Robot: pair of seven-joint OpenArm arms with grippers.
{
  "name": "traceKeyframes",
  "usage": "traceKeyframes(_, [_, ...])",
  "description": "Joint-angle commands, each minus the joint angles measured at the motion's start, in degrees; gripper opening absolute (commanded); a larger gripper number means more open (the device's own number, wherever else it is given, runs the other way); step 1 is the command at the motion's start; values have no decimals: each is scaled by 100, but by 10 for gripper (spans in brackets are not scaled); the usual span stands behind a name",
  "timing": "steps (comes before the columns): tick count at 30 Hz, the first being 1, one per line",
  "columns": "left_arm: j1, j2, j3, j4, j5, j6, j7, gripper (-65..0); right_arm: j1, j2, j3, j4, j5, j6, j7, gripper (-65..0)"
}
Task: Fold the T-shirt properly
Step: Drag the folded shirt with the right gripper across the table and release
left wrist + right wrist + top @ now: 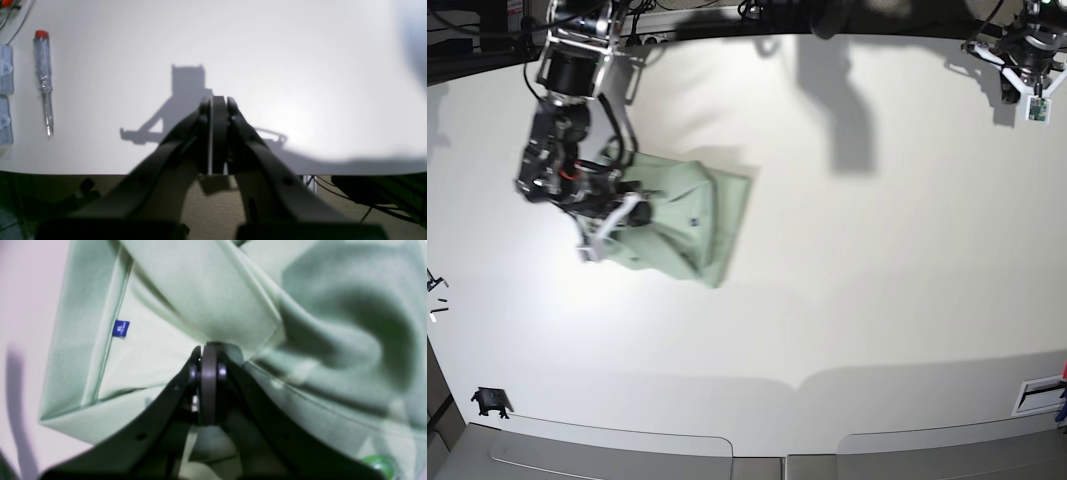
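Garment: your pale mint-green short-sleeved cotton T-shirt (682, 222) lies on the white table (867, 280), toward the base view's upper left, well apart from the far arm.

Fold state: you already have it gathered into a compact, roughly 4-sided bundle with at least 2 layers turned over each other. The right wrist view shows a flat folded panel crossing the body, and a small blue size tag (120, 328) on an exposed inner face.

Untidy part: the side nearest the right arm is rumpled, with deep soft creases rather than flat layers. I judge the fold is past halfway but not yet neat.

Right claw: your right claw (208, 351) is clenched on the T-shirt, pinching the corner of the folded panel between closed jaws, right over the bundle.

Left claw: your left claw (218, 101) is clamped shut on nothing, hovering above bare table at the base view's upper right.

Nearby: a clear-handled screwdriver with a red cap (44, 78) lies on the table beside the left arm, clear of the cloth.

Left to do: in my judgement, you must lay the pinched panel flat, smooth the bunched side, and square the edges. Whether 1 more fold is needed I cannot tell.
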Motion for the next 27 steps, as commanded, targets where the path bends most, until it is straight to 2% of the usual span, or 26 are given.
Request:
traceKeyframes(1, [31,-57,-37,105,-44,20,-118,-650,-17,151,304,17,-66,-96,-144,-650])
traceKeyframes(4, [33,-142,-37,105,-153,17,-109,-650,-197,361,1279,17,407,-323,-109,-650])
traceKeyframes(7, [31,-328,-37,105,-466,17,-109,-650,-291,420,2210,17,732,-549,-28,-650])
traceKeyframes(11, [31,-533,-37,105,-662,20,-94,-650,-306,426,3158,17,780,-852,225,-650])
traceKeyframes(16, [33,-800,-37,105,-662,17,-76,-650,-293,463,3751,17,680,-1143,1001,-650])
traceKeyframes(18, [33,-940,-37,105,-658,20,-68,-650,-264,461,3862,17,448,-1325,1305,-650])
traceKeyframes(20, [28,-1060,-37,105,-664,20,-74,-650,-269,468,3884,17,494,-1357,1473,-650])
traceKeyframes(21, [28,-1106,-37,105,-710,20,-74,-650,-264,483,3882,17,608,-1248,1510,-650])
traceKeyframes(23, [26,-1141,-37,105,-839,22,-76,-650,-251,546,3882,22,1115,-732,1451,-650])
traceKeyframes(25, [17,-1163,-37,105,-942,20,-72,-650,-199,634,3882,83,1740,-24,1169,-650])
traceKeyframes(27, [17,-1167,-37,105,-940,20,-76,-650,-116,765,3847,223,2337,710,566,-650])
